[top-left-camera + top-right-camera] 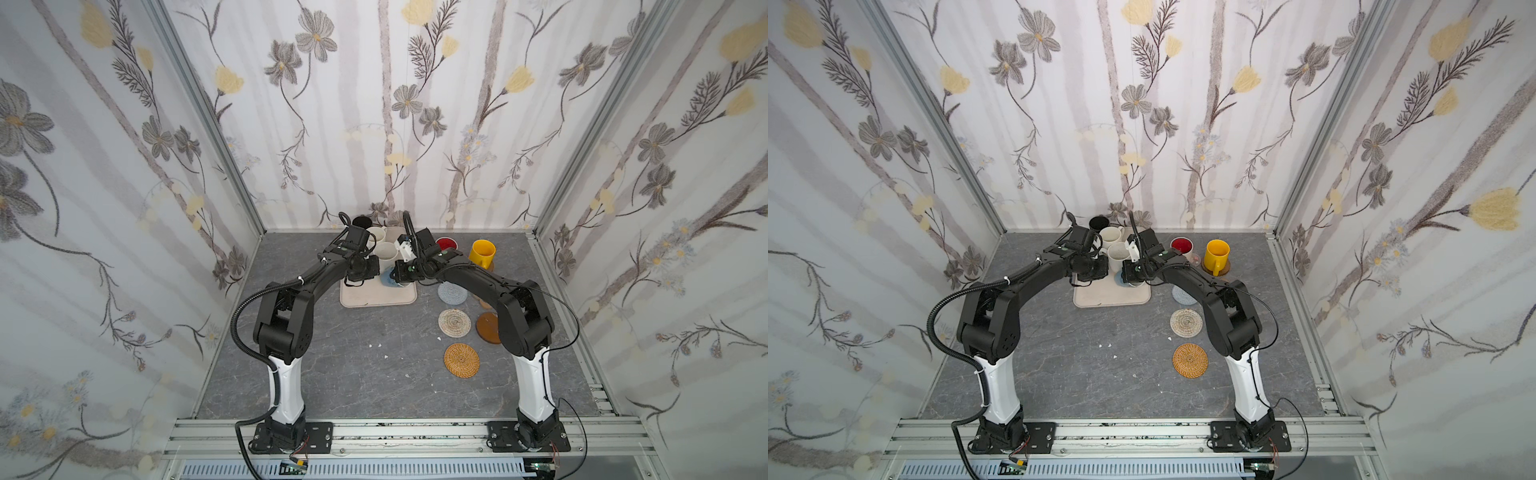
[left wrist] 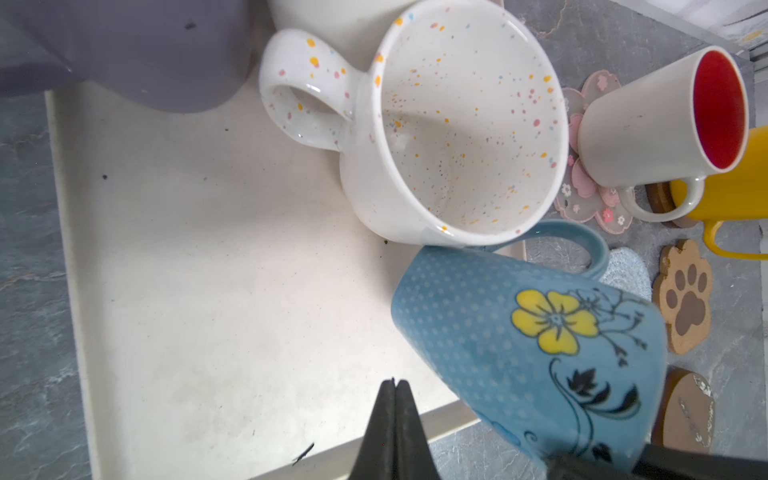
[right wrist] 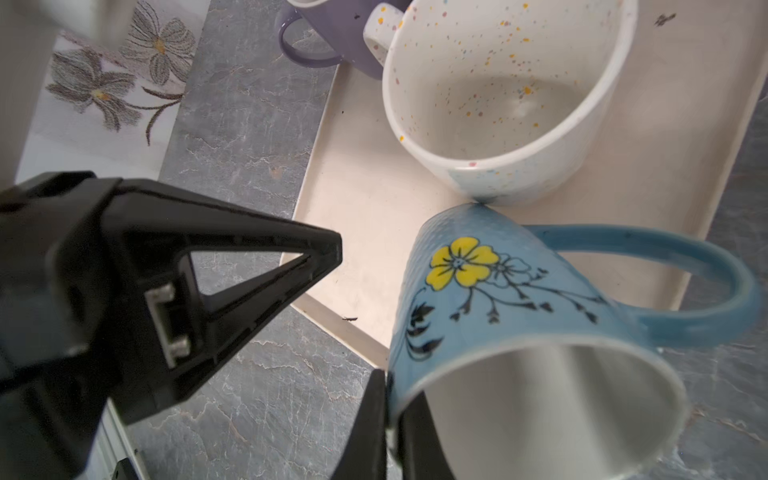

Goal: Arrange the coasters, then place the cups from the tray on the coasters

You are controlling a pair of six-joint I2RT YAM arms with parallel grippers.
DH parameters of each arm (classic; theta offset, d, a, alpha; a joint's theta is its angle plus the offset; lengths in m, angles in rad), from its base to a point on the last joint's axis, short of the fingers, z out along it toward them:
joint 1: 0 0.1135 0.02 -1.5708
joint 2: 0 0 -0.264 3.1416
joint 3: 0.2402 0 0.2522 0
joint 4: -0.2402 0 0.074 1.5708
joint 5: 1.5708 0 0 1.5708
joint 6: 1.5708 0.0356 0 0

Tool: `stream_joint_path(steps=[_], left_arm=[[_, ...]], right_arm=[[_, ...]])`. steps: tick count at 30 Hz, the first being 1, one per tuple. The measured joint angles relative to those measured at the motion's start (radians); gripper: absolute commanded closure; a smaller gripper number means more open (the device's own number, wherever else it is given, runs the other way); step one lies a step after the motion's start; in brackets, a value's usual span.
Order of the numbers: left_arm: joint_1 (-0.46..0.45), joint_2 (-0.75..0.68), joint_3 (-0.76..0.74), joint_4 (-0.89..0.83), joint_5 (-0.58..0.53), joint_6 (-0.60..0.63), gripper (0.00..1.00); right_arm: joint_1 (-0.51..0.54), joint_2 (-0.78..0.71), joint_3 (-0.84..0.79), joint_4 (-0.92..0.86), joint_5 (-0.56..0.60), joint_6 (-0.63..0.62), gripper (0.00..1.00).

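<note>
My right gripper [image 3: 388,382] is shut on the rim of the pale blue patterned cup [image 3: 519,299], one finger inside and one outside. That cup [image 2: 532,332] is at the near right corner of the beige tray [image 1: 374,299] and touches the speckled cream cup [image 2: 457,124]. My left gripper [image 2: 394,380] is shut and empty above the tray's near edge. The lavender cup [image 2: 145,50], plain cream cup [image 1: 376,235] and black cup [image 1: 361,222] are also on the tray. The yellow cup [image 1: 482,253] stands on a brown disc. The red-inside cup [image 2: 648,120] stands on the pink-flower coaster [image 2: 582,199].
To the right of the tray lie the grey-blue coaster [image 1: 452,293], beige woven coaster [image 1: 454,323], tan rattan coaster [image 1: 461,360], a brown disc [image 1: 488,327] and the paw coaster [image 2: 685,295]. Both arms meet over the tray, their grippers close together. Flowered walls close in three sides.
</note>
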Motion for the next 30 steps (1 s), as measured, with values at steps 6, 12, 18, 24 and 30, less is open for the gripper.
stream_joint_path(steps=[6,12,18,24,30], left_arm=[[0.003,-0.020,-0.035,0.000,0.014,-0.009,1.00],[0.002,-0.021,-0.044,0.006,0.033,-0.026,1.00],[0.000,-0.041,-0.056,0.007,0.043,-0.044,1.00],[0.000,-0.042,-0.061,0.009,0.049,-0.045,1.00],[0.000,-0.035,-0.061,0.014,0.051,-0.048,1.00]], right_arm=[[0.018,0.066,0.210,-0.255,0.128,-0.098,1.00],[0.042,0.152,0.392,-0.457,0.194,-0.167,1.00],[0.058,0.238,0.515,-0.572,0.214,-0.205,1.00],[0.074,0.283,0.580,-0.602,0.245,-0.220,0.73],[0.070,0.299,0.580,-0.600,0.249,-0.222,0.40]])
